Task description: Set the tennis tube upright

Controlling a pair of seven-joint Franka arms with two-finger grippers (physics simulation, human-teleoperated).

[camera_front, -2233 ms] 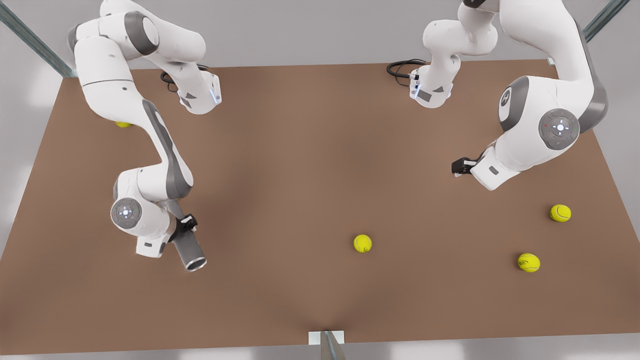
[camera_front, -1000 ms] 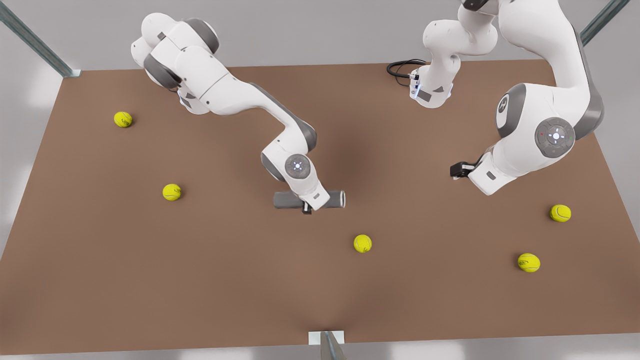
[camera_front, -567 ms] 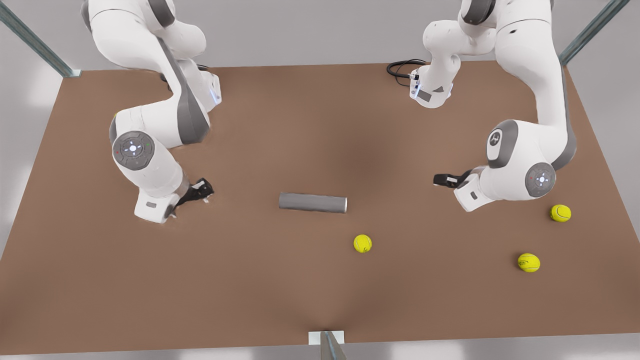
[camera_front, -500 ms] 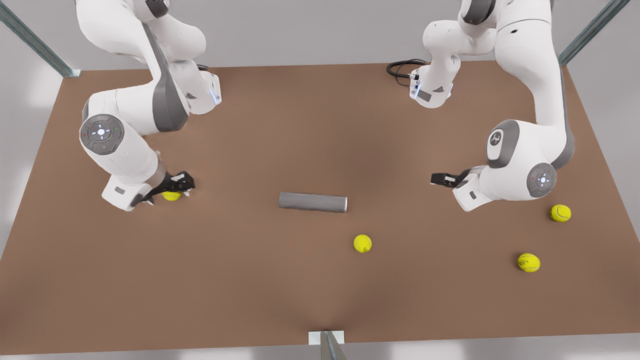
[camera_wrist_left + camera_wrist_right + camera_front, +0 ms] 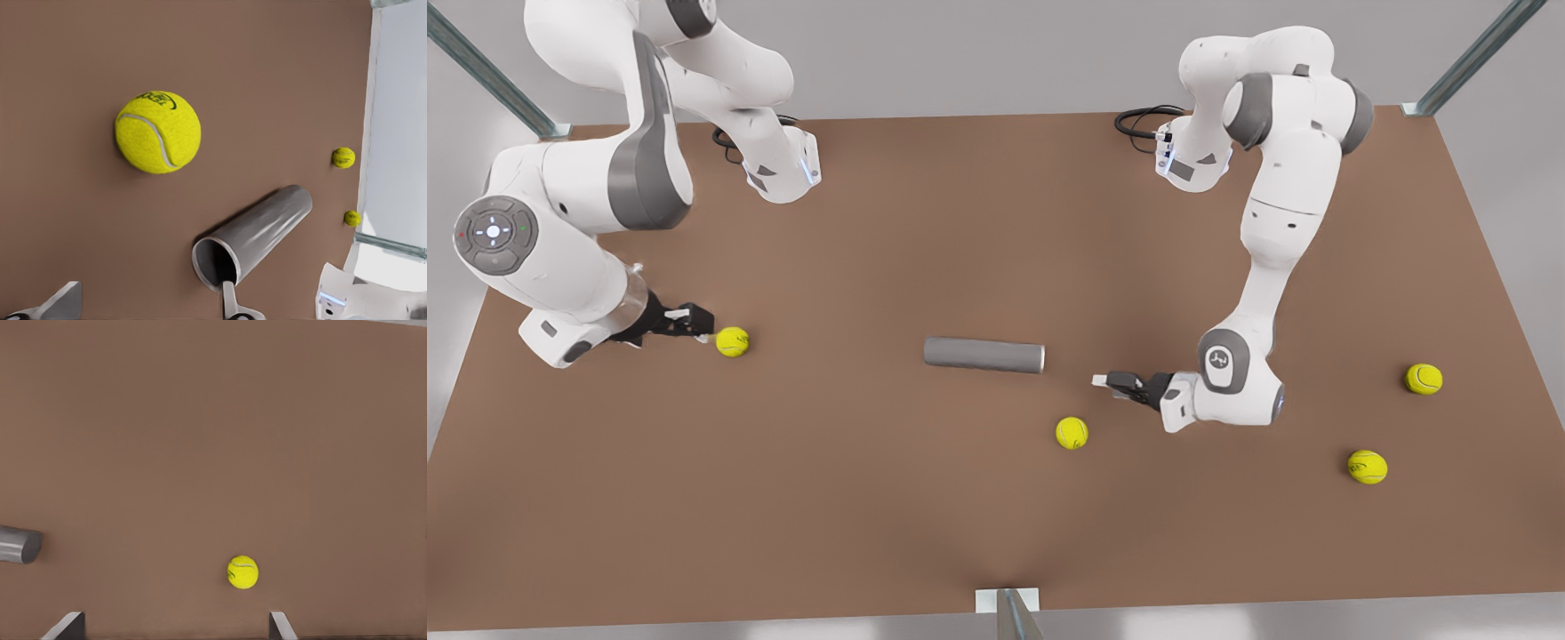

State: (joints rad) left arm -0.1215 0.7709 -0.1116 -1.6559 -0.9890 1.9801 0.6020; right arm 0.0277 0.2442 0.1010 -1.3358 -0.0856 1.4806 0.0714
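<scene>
Broadly, we saw the brown table (image 5: 925,533) carrying everything, with a white arm on each side. The tennis tube (image 5: 983,354) lay on its side near the table's middle, its length running left to right in the front view, and neither gripper touched it. In the left wrist view its open, shiny-rimmed mouth (image 5: 217,261) faced the camera.

The left gripper (image 5: 1112,380), on the front view's right, hung low near the tube's right end, its jaws apart and holding nothing. The right gripper (image 5: 694,318), on the front view's left, sat well apart from the tube, its jaws also spread and empty, just beside the left ball (image 5: 732,341).

We counted the middle ball (image 5: 1072,433) near the left gripper and two right balls (image 5: 1423,379) further off.
</scene>
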